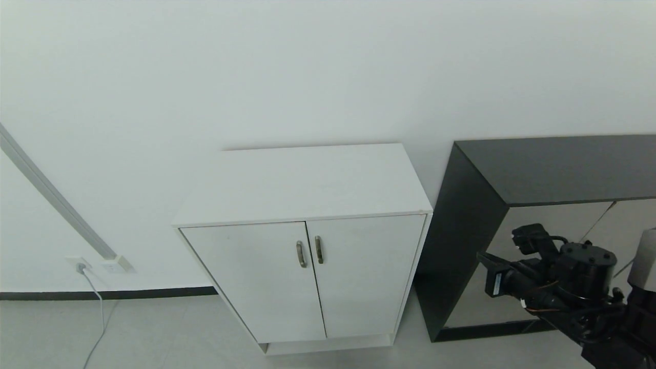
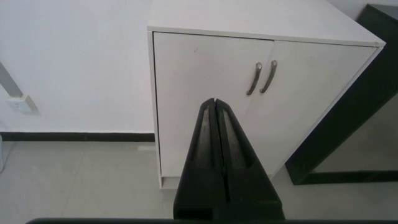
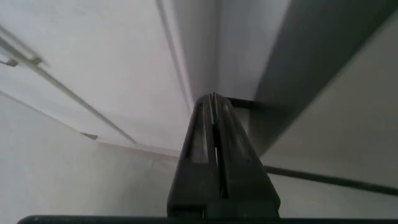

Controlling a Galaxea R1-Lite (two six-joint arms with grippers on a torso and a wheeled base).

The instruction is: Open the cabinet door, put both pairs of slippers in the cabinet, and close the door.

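R gripper (image 3: 213,98) closed, empty, L gripper (image 2: 214,102) same, cabinet (image 1: 307,184) doors shut, black unit (image 1: 456,241) just beside at R, wall socket (image 1: 115,265) L.

Head camera looking down on cabinet (image 1: 302,184), left wrist facing its front, right wrist off to its right

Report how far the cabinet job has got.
Done: nothing; both cabinet doors are shut, handles untouched. In hand: left tool, shut, points at the doors from in front; right tool, shut, is off to the cabinet's right. Left: open a door, load both slipper pairs, close it.
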